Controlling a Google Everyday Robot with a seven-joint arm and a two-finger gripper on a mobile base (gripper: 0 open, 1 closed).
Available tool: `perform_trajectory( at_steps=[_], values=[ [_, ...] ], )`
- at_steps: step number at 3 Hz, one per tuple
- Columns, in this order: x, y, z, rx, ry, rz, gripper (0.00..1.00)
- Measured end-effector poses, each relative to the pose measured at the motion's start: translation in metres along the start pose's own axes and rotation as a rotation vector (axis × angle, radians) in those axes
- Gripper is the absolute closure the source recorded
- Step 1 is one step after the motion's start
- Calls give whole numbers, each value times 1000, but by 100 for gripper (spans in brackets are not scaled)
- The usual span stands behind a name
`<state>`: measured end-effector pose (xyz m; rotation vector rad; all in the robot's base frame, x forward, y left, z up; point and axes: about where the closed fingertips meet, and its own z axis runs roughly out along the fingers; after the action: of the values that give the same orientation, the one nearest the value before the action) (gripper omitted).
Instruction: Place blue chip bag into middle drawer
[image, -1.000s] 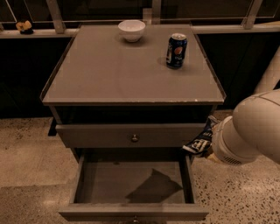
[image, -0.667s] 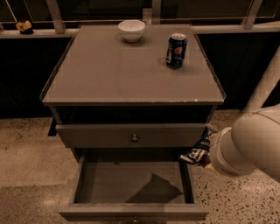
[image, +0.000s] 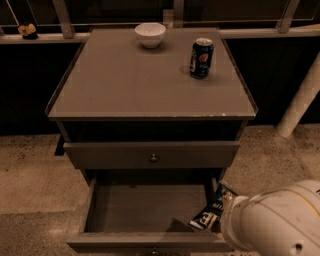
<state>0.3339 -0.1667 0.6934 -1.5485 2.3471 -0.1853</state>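
Note:
The blue chip bag is dark blue with white lettering. It hangs tilted over the right front part of the open middle drawer. My gripper is low on the right, mostly hidden behind my white arm. It is shut on the bag's right end and holds it above the drawer's right side wall, not yet inside. The drawer above, with a round knob, is closed.
On the cabinet top stand a white bowl at the back and an upright blue soda can at the back right. A white post rises on the right. The floor is speckled stone.
My arm has moved down and left, carrying the bag from beside the upper drawer's right end down to above the open middle drawer's right edge.

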Motion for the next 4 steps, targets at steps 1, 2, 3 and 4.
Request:
perform_trajectory(
  at_steps=[1,2,3,4],
  values=[
    [-2,46,68,-53,10,12,100],
    [-7,45,74,-51,0,9,100],
    [-25,29,85,-30,-24,-5,100],
    [-43,8,105,-12,-41,9,100]
  ],
)
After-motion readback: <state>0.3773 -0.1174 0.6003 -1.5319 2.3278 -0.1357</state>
